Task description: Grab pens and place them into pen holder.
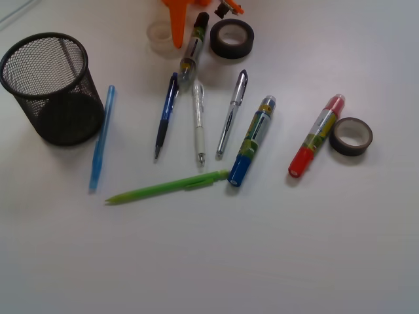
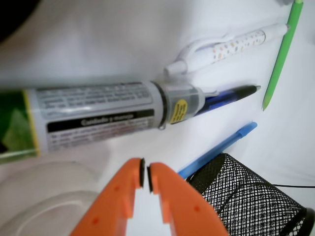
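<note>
At the far edge of the white tabletop (image 1: 275, 261), your orange gripper (image 2: 145, 173) sits low with its jaws clenched on nothing, tips nearly touching, so no pen is in hand. It hangs just beside the thick label-wrapped marker with the black end (image 1: 192, 51), which is not your target, and that fat barrel fills the wrist view.

Look at the spread: the five slim pens lie loose and flat on the table, none in the cup. The light blue stick pen (image 1: 101, 139) lies just beside the black wire-mesh pen holder (image 1: 47, 85), upright at the left, its mouth open to you. The dark blue clip pen (image 1: 165, 116), the white clear pen (image 1: 198, 124) and the shiny silver pen (image 1: 231, 115) run side by side in the middle, and the lime green pen (image 1: 169, 187) lies crosswise below them, its end touching the blue-ended marker (image 1: 250, 142).

My read: you're at the start. You'll need to open up first, and the dark blue one looks nearest to your tips.
</note>
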Robot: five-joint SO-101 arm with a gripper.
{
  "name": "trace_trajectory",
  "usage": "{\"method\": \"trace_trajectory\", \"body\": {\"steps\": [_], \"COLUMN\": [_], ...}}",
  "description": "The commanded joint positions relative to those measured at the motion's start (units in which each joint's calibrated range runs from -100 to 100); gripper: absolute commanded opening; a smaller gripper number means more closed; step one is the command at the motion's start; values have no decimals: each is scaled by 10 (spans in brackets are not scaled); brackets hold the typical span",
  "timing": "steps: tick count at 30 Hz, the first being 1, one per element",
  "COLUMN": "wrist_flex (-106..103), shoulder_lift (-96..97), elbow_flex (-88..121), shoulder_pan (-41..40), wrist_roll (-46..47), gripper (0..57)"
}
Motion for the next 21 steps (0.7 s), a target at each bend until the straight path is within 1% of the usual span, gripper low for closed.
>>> {"method": "trace_trajectory", "body": {"steps": [1,7,21], "wrist_flex": [2,2,-15], "shoulder_lift": [-6,-4,0], "elbow_flex": [-7,-8,-12], "shoulder_pan": [-42,8,7], "wrist_roll": [0,-2,-2], "gripper": [14,14,14]}}
